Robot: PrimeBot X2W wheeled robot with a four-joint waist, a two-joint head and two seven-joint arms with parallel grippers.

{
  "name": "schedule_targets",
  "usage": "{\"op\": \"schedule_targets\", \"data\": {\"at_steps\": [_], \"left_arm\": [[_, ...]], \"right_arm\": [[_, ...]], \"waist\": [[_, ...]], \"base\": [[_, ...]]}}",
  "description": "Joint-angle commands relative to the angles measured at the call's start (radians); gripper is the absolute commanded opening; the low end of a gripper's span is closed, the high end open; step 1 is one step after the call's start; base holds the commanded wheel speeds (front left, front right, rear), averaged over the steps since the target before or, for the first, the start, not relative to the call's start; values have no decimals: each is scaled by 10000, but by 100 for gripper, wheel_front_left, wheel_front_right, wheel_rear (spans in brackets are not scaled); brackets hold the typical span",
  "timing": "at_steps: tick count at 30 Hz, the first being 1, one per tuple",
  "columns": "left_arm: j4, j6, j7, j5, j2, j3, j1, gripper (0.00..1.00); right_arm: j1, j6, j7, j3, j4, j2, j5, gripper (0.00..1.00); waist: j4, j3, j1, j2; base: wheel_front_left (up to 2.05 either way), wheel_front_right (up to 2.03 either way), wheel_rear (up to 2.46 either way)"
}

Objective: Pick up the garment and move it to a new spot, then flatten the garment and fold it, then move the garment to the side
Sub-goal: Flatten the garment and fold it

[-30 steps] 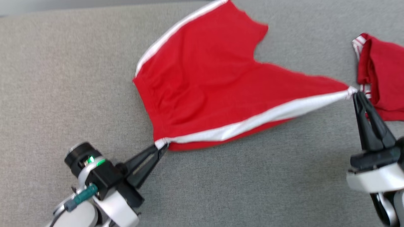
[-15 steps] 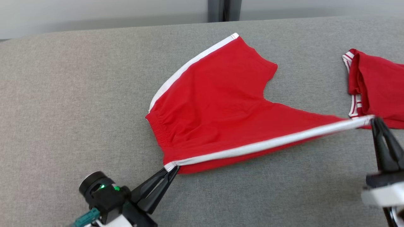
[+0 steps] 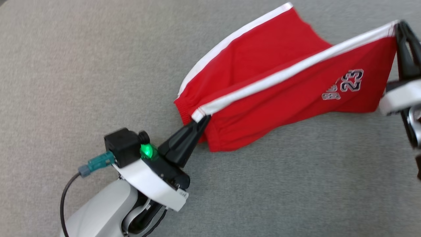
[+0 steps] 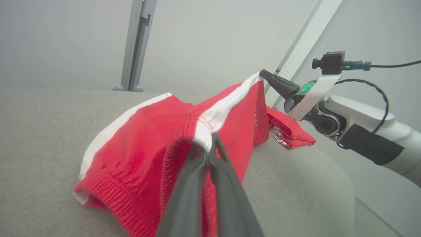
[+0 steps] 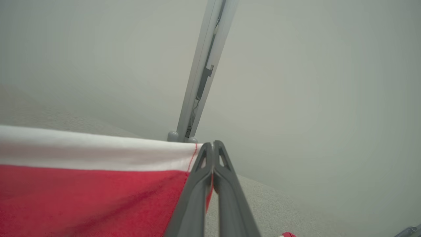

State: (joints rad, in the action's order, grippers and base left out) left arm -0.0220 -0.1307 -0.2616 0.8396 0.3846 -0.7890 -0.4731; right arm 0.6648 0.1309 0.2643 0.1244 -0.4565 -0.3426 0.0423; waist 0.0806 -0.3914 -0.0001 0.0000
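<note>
Pinching the waistband end of a white stripe (image 3: 279, 76), our left gripper (image 3: 205, 119) is clamped on the red shorts (image 3: 263, 59), which fan out ahead of its tips. Our right gripper (image 3: 399, 25) is closed on the hem end of that stripe. The near leg hangs stretched between both grippers, while the far leg rests on the grey cushion (image 3: 82, 65) beyond them.

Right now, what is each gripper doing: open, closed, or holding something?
Left gripper: shut on the red shorts, at the waistband end of the white stripe.
Right gripper: shut on the stripe's other end.
</note>
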Motion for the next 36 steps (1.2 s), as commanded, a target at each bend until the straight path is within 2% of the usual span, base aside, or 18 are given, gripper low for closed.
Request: {"op": "schedule_targets", "data": {"at_steps": [1, 13, 16, 21, 28, 29, 30, 31, 32, 33, 34, 36], "left_arm": [[-80, 0, -44, 320, -101, 58, -275, 0], [-76, 1, -44, 1875, -621, 392, -1036, 0], [-200, 1, -44, 1729, -622, 281, -1201, 0], [-798, 1, -44, 1892, -1042, -84, -1702, 0], [-1938, 1, -44, 2004, -1508, -309, -2308, 0], [-2065, 1, -44, 2007, -1582, -274, -2350, 0], [-2207, 1, -44, 2029, -1632, -247, -2364, 0], [-2349, 1, -44, 1981, -1645, -178, -2383, 3], [-2462, 1, -44, 1937, -1670, -133, -2376, 27], [-2597, 1, -44, 1885, -1701, -104, -2348, 39], [-2712, 1, -44, 1802, -1741, 33, -2331, 51], [-2941, 1, -44, 1701, -1833, 223, -2212, 93]], "right_arm": [[598, -2, -6, 201, -441, -120, -89, 0], [3999, -4, -8, 1857, -3403, -310, -100, 0], [4362, -4, -8, 2044, -3920, -285, -124, 0], [5169, -4, -8, 2475, -5023, -200, -176, 0], [5967, -2, -6, 2896, -6088, 70, -203, 0], [6014, -2, -8, 2935, -6104, 102, -165, 8], [6016, -4, -8, 2975, -6113, 127, -125, 31], [5992, -4, -8, 3018, -6124, 149, -84, 52], [5960, -4, -8, 3072, -6120, 166, -68, 95], [5934, -2, -8, 3100, -6046, 179, -69, 100], [5887, -4, -6, 3092, -5929, 189, -27, 100], [5685, -2, -8, 3044, -5612, 231, 50, 100]], "waist": [[533, -592, 1, 0], [1596, -1516, 1, 0], [1749, -1617, 1, 0], [2070, -1877, 1, 0], [2154, -2080, 1, 0], [2140, -2072, 1, 0], [2118, -2054, 1, 0], [2090, -2028, 1, 0], [2059, -1989, 1, 0], [2024, -1939, 1, 0], [1987, -1888, 1, 0], [1884, -1754, 1, 0]], "base": [[0, 0, 0], [0, 0, 0], [0, 0, 0], [0, 0, 0], [0, 0, 0], [0, 0, 0], [0, 0, 0], [0, 0, 0], [0, 0, 0], [0, 0, 0], [0, 0, 0], [0, 0, 0]]}}
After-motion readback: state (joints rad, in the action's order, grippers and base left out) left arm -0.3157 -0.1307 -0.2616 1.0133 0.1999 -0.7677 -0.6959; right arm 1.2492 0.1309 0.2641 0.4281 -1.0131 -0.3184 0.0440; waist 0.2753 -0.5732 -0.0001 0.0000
